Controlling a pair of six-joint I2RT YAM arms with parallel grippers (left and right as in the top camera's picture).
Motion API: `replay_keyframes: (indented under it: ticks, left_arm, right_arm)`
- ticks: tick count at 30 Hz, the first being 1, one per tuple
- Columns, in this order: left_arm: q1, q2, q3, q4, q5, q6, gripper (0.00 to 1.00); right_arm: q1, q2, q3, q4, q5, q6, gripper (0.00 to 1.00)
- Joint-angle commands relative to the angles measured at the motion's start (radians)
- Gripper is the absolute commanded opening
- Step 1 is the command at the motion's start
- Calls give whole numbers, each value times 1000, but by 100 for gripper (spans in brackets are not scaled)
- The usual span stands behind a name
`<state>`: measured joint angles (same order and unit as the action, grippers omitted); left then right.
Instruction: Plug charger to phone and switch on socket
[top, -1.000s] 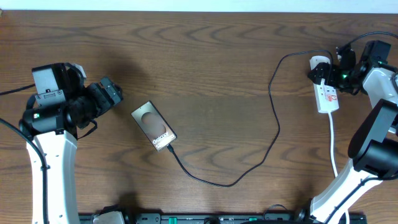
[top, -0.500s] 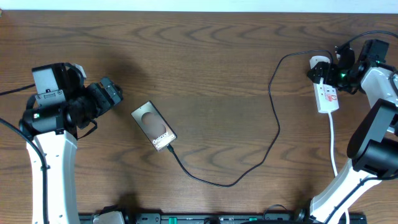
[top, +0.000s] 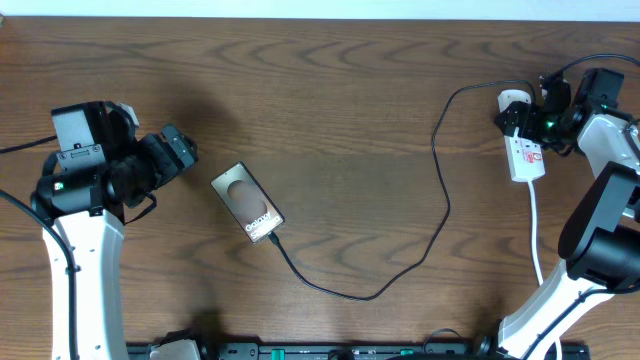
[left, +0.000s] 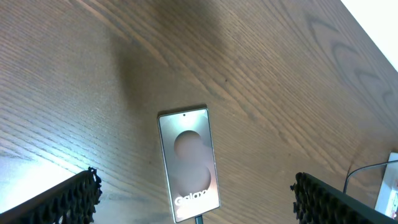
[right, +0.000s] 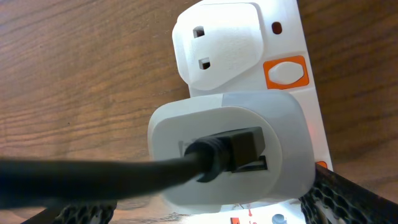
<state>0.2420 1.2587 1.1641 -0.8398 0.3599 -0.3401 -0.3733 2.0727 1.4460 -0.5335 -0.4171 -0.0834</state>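
White lettering (left: 191, 199) on the phone (left: 188, 155) seems to read "Galaxy".

Wood grain, smooth plastic, glossy glass
The counter (top: 340, 120) is brown wood grain with a dull sheen. The phone (left: 188, 163) has a glossy, reflective screen. The socket (right: 292, 46) and adapter (right: 186, 137) are smooth white plastic, and the charger (right: 112, 177) cable looks like matt black rubber.
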Motion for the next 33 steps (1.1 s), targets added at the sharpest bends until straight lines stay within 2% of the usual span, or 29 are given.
replay_keyframes:
  ticks: [1,8,10,11,13,20,33]
  left_arm:
    - [3,4,5,-8,-14,6,98]
    - [3,4,5,-12,-14,6,98]
    - [3,4,5,-12,-14,6,98]
    - [3,4,5,-12,-14,6,98]
    - [3,4,5,-12,-14,6,98]
    - [3,4,5,-12,-14,6,98]
    - [1,4,5,-13,-14,6,98]
  right_arm:
    - [61,53,-65,-34,-174,43,88]
    - [11,-65,-4,-110,-31,148,88]
    - [-2,-154,19,-164,74,222,92]
    - [-4,-205,25,-190,127,261,99]
    - [-5,-314,25,-233,240,362,99]
    - [-5,-498,25,-237,261,370,99]
    - [-5,-502,25,-238,261,370,99]
